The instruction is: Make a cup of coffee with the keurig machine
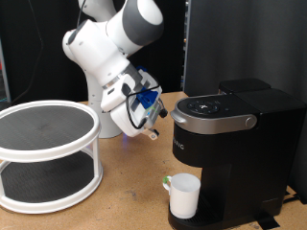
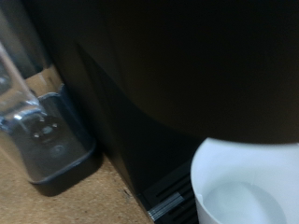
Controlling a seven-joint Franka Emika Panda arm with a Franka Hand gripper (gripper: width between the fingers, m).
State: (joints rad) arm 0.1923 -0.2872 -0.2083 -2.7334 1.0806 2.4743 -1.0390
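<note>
The keurig machine (image 1: pixel 230 134) stands at the exterior view's right, black with a silver-grey band, its lid down. The white cup (image 1: pixel 184 196) stands upright on the drip base under the spout. The cup's green-topped handle is on the cup's left. My gripper (image 1: pixel 151 128) hangs low beside the machine's left side, above the table and apart from the cup. In the wrist view the machine's dark body (image 2: pixel 177 84) fills the picture, the cup's rim (image 2: pixel 245 182) shows close by, and no finger shows. Nothing shows between the fingers.
A white round two-tier rack (image 1: pixel 46 153) with dark mesh shelves stands at the exterior view's left on the wooden table (image 1: pixel 129 187). The white arm (image 1: pixel 110 43) reaches down from the top. A dark panel (image 1: pixel 240 38) stands behind the machine.
</note>
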